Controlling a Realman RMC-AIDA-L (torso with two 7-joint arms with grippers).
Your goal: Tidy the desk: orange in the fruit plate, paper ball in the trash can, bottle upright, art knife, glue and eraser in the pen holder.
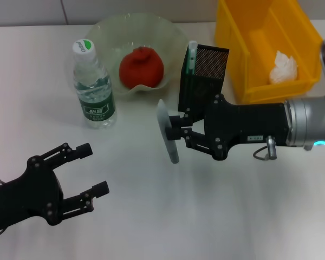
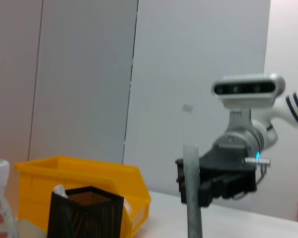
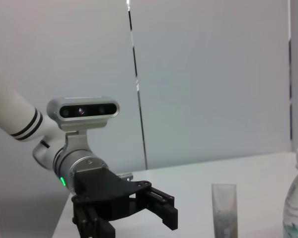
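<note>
Idle at seven o'clock with fingers apart, left end effector (image 1: 81, 174) is waiting while right end effector (image 1: 176, 131) is gripping the upright art knife (image 1: 168, 131), pen holder (image 1: 203, 73) lying at one o'clock from it.

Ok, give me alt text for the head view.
The right gripper holds a grey art knife above the white desk, in front of the black mesh pen holder. Behind, the orange sits in the fruit plate beside the upright bottle; the open left gripper hovers nearby.
</note>
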